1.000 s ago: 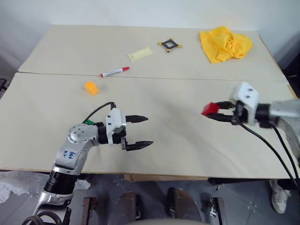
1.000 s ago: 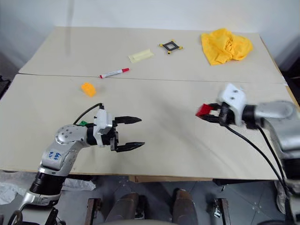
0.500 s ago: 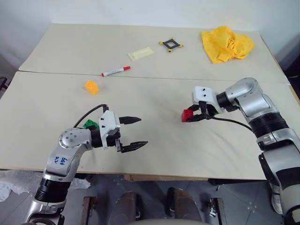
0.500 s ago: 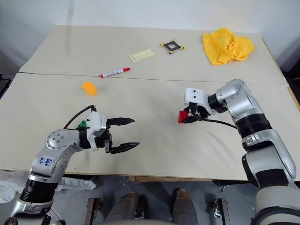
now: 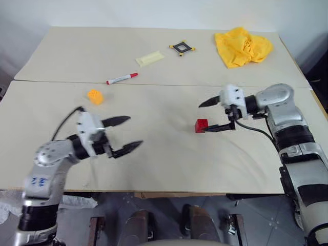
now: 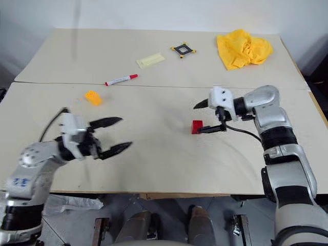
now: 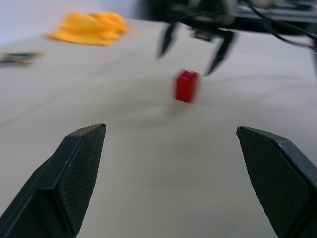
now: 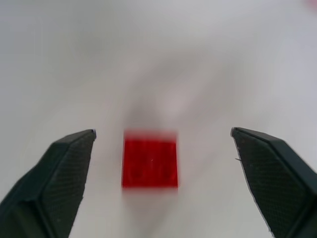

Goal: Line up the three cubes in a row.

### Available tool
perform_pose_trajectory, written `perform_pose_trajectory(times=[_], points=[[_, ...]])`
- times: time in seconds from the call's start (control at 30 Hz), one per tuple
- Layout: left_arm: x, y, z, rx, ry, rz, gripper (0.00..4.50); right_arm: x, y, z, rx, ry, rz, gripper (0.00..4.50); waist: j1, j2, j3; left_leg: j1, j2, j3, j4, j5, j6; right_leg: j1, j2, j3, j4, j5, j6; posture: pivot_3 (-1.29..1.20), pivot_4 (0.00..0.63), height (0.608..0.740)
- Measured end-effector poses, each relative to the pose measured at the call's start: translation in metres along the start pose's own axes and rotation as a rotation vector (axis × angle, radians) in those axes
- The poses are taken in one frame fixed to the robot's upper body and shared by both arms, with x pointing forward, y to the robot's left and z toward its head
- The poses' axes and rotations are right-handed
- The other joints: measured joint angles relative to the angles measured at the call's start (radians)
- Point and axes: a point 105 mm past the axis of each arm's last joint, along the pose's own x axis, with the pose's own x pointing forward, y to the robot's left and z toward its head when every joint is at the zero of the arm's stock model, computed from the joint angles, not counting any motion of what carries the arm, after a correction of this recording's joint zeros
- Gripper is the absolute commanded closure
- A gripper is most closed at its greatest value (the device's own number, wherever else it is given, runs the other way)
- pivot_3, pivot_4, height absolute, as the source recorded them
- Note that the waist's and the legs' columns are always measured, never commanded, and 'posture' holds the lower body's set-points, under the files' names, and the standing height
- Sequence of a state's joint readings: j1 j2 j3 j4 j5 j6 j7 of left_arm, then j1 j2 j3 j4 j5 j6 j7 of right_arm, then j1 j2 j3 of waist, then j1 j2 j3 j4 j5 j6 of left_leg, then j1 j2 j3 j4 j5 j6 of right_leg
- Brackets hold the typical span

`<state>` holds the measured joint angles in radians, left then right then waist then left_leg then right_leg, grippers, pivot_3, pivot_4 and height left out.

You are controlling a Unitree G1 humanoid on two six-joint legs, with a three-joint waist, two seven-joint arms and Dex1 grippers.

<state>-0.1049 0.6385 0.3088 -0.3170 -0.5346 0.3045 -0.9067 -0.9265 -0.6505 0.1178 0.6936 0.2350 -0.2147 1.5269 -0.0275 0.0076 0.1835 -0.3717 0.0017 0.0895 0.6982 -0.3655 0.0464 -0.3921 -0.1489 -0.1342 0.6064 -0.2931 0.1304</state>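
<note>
Stretching across the room is the pale table (image 5: pixel 169 154), made of two boards with a seam between them. On its far right corner lies a crumpled yellow cloth (image 5: pixel 243 46). The right gripper (image 5: pixel 206 116) reaches in from the right side with its fingers spread wide and grasping nothing; the red cube (image 5: pixel 201 125) sits on the near board between those fingers, close to the nearer one, though I can't tell whether it touches. On the left the left gripper (image 5: pixel 130 134) hangs above the near board, fingers splayed and empty, pointing toward the middle. A red-capped marker (image 5: pixel 121 78) lies on the far board just behind the seam, with a pale yellow slip (image 5: pixel 150 58) and a small black square frame (image 5: pixel 182 48) farther back. The orange-yellow cube (image 5: pixel 94 96) rests on the near board's left part, just in front of the seam, well apart from the red one.
</note>
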Motion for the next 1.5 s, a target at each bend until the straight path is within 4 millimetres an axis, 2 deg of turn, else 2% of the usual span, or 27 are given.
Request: perform_pose_trajectory(times=[0.1, 0.2, 0.27, 0.33, 0.4, 0.5, 0.63, 0.7, 0.77, 0.9, 1.0, 1.13, 1.17, 1.2, 1.27, 1.43, 1.47, 1.5], points=[[-0.045, 0.011, -0.011, -0.03, 0.072, 0.151, 0.0, -0.01, 0.016, 0.001, 0.044, -0.121, -0.038, 0.02, 0.0, 0.0, 0.0, 0.001, 0.0, 0.0, 0.0, 0.0, 0.0, 0.0, 0.0, 0.0, 0.0, 0.0, 0.0, 0.0, 0.15, 0.74], [-0.093, 0.02, -0.027, -0.078, 0.129, 0.319, 0.0, -0.004, 0.042, 0.007, 0.08, -0.292, -0.044, 0.02, 0.0, 0.0, 0.0, 0.001, 0.001, 0.001, 0.0, -0.001, -0.001, 0.0, 0.0, 0.0, 0.0, 0.0, -0.001, 0.0, 0.15, 0.74], [-0.127, 0.022, -0.038, -0.123, 0.161, 0.436, 0.0, 0.004, 0.067, 0.01, 0.104, -0.36, -0.007, 0.02, 0.002, 0.0, 0.0, 0.002, 0.001, 0.002, 0.0, -0.001, -0.001, 0.0, 0.0, 0.001, 0.0, 0.0, -0.001, 0.0, 0.15, 0.74], [-0.154, 0.017, -0.048, -0.164, 0.205, 0.507, 0.0, 0.007, 0.085, 0.003, 0.143, -0.364, 0.019, 0.02, 0.004, 0.0, 0.001, 0.002, 0.001, 0.002, 0.0, -0.001, -0.001, 0.0, -0.001, 0.001, 0.0, 0.0, -0.001, 0.0, 0.15, 0.74], [-0.175, 0.009, -0.059, -0.219, 0.248, 0.554, 0.0, 0.006, 0.093, -0.004, 0.17, -0.361, 0.015, 0.02, 0.006, 0.0, 0.001, 0.002, 0.0, 0.002, 0.0, -0.001, -0.001, 0.0, -0.002, 0.002, 0.0, 0.0, -0.001, 0.0, 0.15, 0.74], [-0.194, -0.007, -0.07, -0.308, 0.276, 0.567, 0.0, -0.001, 0.095, -0.012, 0.165, -0.343, -0.021, 0.02, 0.006, 0.0, 0.001, 0.002, 0.0, 0.002, 0.0, -0.002, -0.002, 0.0, -0.002, 0.002, 0.0, 0.0, -0.001, 0.0, 0.15, 0.74], [-0.192, -0.012, -0.07, -0.325, 0.257, 0.554, 0.0, -0.02, 0.085, -0.014, 0.106, -0.31, -0.092, 0.02, 0.011, 0.0, 0.001, 0.002, 0.001, 0.002, 0.0, -0.002, -0.002, 0.0, -0.003, 0.005, 0.0, -0.001, -0.001, 0.0, 0.15, 0.74], [-0.181, -0.009, -0.066, -0.3, 0.237, 0.531, 0.0, -0.025, 0.082, -0.012, 0.095, -0.301, -0.106, 0.02, 0.011, -0.001, 0.001, 0.002, 0.002, 0.001, 0.0, -0.003, -0.003, 0.0, -0.003, 0.008, 0.0, -0.001, -0.002, 0.0, 0.15, 0.74], [-0.159, -0.004, -0.061, -0.269, 0.204, 0.478, 0.0, -0.029, 0.08, -0.012, 0.09, -0.293, -0.118, 0.02, 0.014, 0.0, 0.001, 0.003, 0.002, 0.002, 0.0, -0.003, -0.003, 0.0, -0.003, 0.008, 0.0, -0.001, -0.002, 0.0, 0.15, 0.74], [-0.099, 0.013, -0.063, -0.22, 0.136, 0.395, 0.0, -0.03, 0.081, -0.013, 0.096, -0.286, -0.12, 0.02, 0.026, 0.0, 0.001, 0.003, 0.001, 0.002, 0.001, -0.002, -0.002, 0.0, -0.002, 0.007, 0.002, -0.001, -0.002, 0.0, 0.15, 0.74], [-0.08, 0.015, -0.069, -0.216, 0.153, 0.37, 0.0, -0.029, 0.084, -0.014, 0.111, -0.283, -0.119, 0.02, 0.012, 0.0, 0.0, 0.003, 0.001, 0.005, 0.0, -0.003, -0.002, -0.001, -0.001, 0.003, 0.002, -0.001, -0.002, 0.0, 0.15, 0.74], [-0.065, 0.024, -0.082, -0.216, 0.188, 0.394, 0.0, -0.026, 0.085, -0.011, 0.109, -0.284, -0.12, 0.02, 0.005, 0.0, 0.0, 0.003, 0.001, 0.004, 0.0, -0.002, -0.002, -0.001, 0.0, 0.002, 0.003, -0.001, -0.002, 0.0, 0.15, 0.74], [-0.062, 0.026, -0.084, -0.218, 0.19, 0.4, 0.39, -0.026, 0.086, -0.011, 0.108, -0.284, -0.12, 0.0, 0.005, 0.0, 0.0, 0.003, 0.001, 0.004, 0.001, -0.002, -0.002, -0.001, 0.0, 0.002, 0.003, -0.001, -0.002, 0.0, 0.15, 0.74], [-0.059, 0.027, -0.086, -0.222, 0.192, 0.405, 0.55, -0.025, 0.087, -0.01, 0.107, -0.284, -0.118, 0.0, 0.006, 0.0, 0.0, 0.003, 0.001, 0.004, 0.001, -0.002, -0.002, -0.001, 0.0, 0.002, 0.003, -0.001, -0.002, 0.0, 0.15, 0.74], [-0.056, 0.026, -0.089, -0.224, 0.204, 0.398, 1.17, -0.024, 0.089, -0.011, 0.119, -0.282, -0.125, 0.0, 0.006, -0.001, 0.001, 0.003, 0.001, 0.004, 0.001, -0.002, -0.002, -0.001, -0.001, 0.002, 0.004, -0.001, -0.002, 0.0, 0.15, 0.74], [-0.055, 0.027, -0.089, -0.213, 0.225, 0.375, 2.76, -0.024, 0.088, -0.011, 0.124, -0.28, -0.141, 0.0, 0.006, -0.001, 0.0, 0.003, 0.001, 0.004, 0.001, -0.002, -0.002, 0.0, -0.001, 0.002, 0.003, -0.001, -0.002, 0.0, 0.15, 0.74], [-0.054, 0.028, -0.088, -0.211, 0.222, 0.368, 3.01, -0.024, 0.089, -0.012, 0.128, -0.279, -0.143, 0.0, 0.008, -0.001, 0.001, 0.003, 0.001, 0.004, 0.001, -0.002, -0.002, 0.0, -0.001, 0.002, 0.003, -0.001, -0.002, 0.0, 0.15, 0.74], [-0.051, 0.03, -0.088, -0.213, 0.218, 0.346, 3.02, -0.024, 0.09, -0.013, 0.133, -0.273, -0.147, 0.0, 0.014, -0.001, 0.0, 0.003, 0.001, 0.004, 0.002, -0.002, -0.002, 0.0, -0.001, 0.002, 0.004, -0.001, -0.002, 0.0, 0.15, 0.74]])
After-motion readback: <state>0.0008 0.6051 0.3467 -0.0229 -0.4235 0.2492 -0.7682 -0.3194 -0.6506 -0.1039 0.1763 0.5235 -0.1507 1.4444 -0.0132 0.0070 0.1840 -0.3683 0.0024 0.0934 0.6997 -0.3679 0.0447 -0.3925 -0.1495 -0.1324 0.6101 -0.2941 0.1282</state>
